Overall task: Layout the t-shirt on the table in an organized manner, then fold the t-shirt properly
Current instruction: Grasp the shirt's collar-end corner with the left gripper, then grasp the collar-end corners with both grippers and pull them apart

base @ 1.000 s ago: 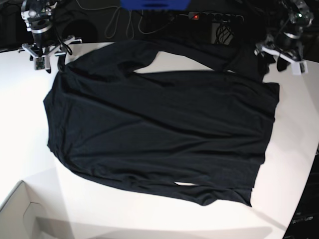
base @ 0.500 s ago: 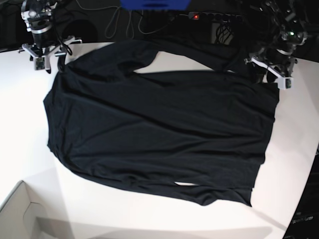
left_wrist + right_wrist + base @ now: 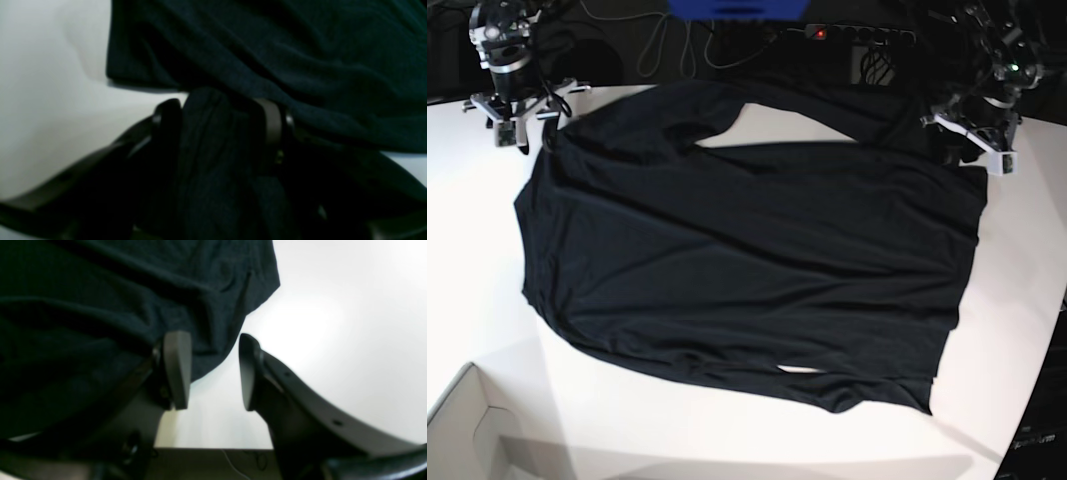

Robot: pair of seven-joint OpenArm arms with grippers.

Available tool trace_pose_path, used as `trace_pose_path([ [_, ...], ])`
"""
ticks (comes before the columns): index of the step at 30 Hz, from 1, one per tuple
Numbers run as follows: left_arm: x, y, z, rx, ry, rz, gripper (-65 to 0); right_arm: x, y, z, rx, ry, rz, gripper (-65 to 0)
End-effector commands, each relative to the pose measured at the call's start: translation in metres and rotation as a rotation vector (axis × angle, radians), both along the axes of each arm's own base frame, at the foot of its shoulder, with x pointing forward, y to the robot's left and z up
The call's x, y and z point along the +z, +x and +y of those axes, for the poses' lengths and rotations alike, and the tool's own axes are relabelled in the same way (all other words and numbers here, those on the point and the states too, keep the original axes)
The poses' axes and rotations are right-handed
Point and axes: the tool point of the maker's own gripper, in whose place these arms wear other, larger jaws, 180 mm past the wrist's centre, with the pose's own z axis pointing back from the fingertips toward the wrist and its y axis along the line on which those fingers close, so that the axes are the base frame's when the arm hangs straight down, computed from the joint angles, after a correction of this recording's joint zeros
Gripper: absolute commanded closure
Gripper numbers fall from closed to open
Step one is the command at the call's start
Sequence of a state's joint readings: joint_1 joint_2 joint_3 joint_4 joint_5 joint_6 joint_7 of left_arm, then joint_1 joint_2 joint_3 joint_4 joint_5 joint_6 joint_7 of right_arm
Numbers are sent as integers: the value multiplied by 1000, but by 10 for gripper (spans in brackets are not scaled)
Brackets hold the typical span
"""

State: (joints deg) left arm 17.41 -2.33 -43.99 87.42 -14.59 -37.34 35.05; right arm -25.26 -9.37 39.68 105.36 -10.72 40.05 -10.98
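T-shirt spread flat across middle of table, left gripper at upper right closing around bunched cloth, right gripper at upper left, fingers apart, empty, beside shirt edge

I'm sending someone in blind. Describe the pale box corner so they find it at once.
Start from the large white table with the plain black t-shirt spread across it. Go to the table's near edge, at the base view's lower left: the pale cardboard box corner sits there, the only angular, open-topped thing.
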Motion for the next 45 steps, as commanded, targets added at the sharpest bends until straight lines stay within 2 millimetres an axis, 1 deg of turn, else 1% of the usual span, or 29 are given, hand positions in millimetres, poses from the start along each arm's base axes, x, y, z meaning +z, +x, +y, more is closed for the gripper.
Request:
trace_pose_path([
  [1,-1,-3,1,-9,12,23,-316,13,9,-1,7,-9,-55,-241],
  [3,0,0,1,-9,13,19,-312,13,10,-1,7,-9,-58,-241],
  [4,0,0,1,-9,13,19,-298,14,10,-1,7,-9,-59,-241],
  [5,-1,-1,1,-10,13,20,-268,14,10,-1,7,-9,-59,-241],
  [10,-1,0,1,-9,11,21,-67,14,10,-1,7,-9,-59,-241],
  [12,-1,0,2,-9,13,22,0,14,10,-1,7,-9,-59,-241],
  [15,1,-1,1,-10,14,16,-7,14,10,-1,7,-9,-59,-241],
  [20,26,3,3,-27,66,-38,-3,12,8,-1,7,-9,-53,-241],
  [23,41,5,-4,-32,77,-79,-3,12,7,-1,7,-8,-52,-241],
  [29,65,-4,-12,-46,69,-135,-3,10,2,-1,7,-8,-38,-245],
  [30,66,-6,-13,-49,66,-137,-3,10,0,-1,9,-10,-35,-258],
  [32,68,-10,-14,-52,61,-138,-3,7,0,7,30,2,-28,-298],
  [34,68,-12,-13,-50,57,-136,-3,2,-4,15,50,17,-8,-335],
  [36,71,-18,-4,-15,56,-143,-3,-2,-6,26,76,33,3,-364],
  [40,79,-28,15,46,57,-158,-3,-7,-9,38,106,52,21,-361],
  [45,78,-42,27,86,37,-116,-3,-16,-16,42,108,70,48,-359],
])
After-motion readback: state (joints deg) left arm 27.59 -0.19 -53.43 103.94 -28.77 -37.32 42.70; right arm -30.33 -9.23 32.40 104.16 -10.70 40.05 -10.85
